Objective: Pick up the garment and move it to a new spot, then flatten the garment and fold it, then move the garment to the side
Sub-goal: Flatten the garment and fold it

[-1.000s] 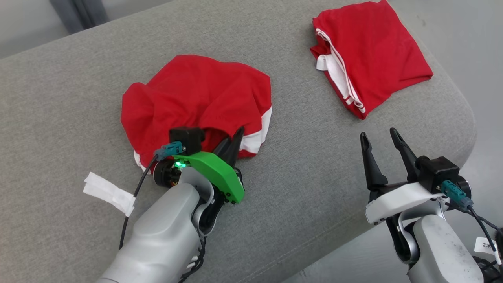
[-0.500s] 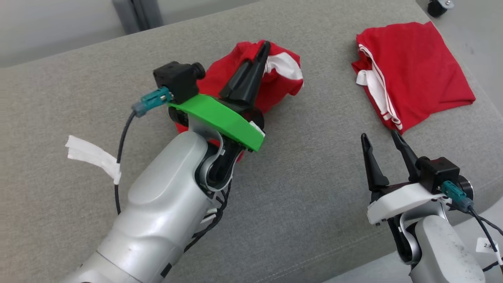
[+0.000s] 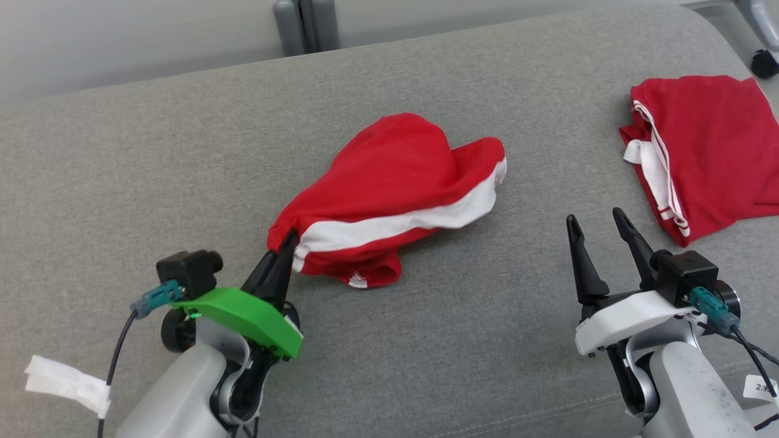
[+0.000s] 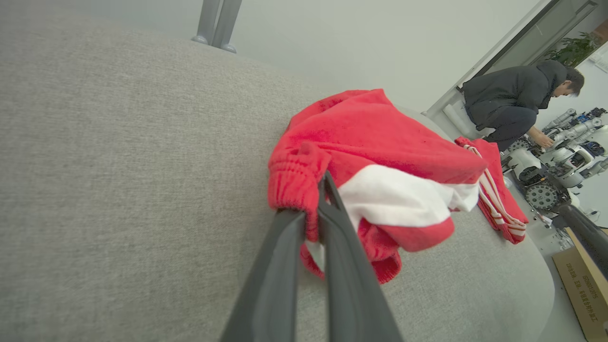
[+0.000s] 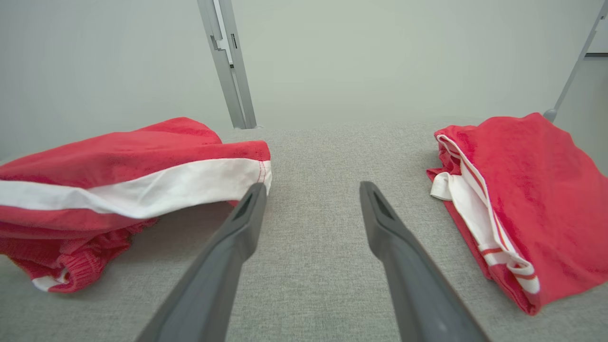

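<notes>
The garment (image 3: 395, 176) is a pair of red shorts with a white side stripe, lying bunched and stretched across the middle of the grey cushion (image 3: 456, 340). My left gripper (image 3: 286, 243) is shut on its elastic waistband at the garment's left end. In the left wrist view the left gripper (image 4: 318, 199) pinches the gathered red band of the garment (image 4: 380, 137). My right gripper (image 3: 599, 222) stands open and empty, to the right of the garment. In the right wrist view the right gripper (image 5: 311, 190) sits over bare fabric, with the garment (image 5: 142, 156) to its left.
A second red garment (image 3: 712, 146), folded, lies at the cushion's right end, also seen as the folded garment (image 5: 522, 190). The cushion's rounded edge drops off at the front right. A person (image 4: 517, 104) crouches beyond the cushion. A cardboard box (image 4: 584, 285) stands on the floor.
The head camera has shifted. My left gripper lifted the crumpled garment, then came down, leaving it stretched out to the right of its fingers. The right gripper stayed open but moved.
</notes>
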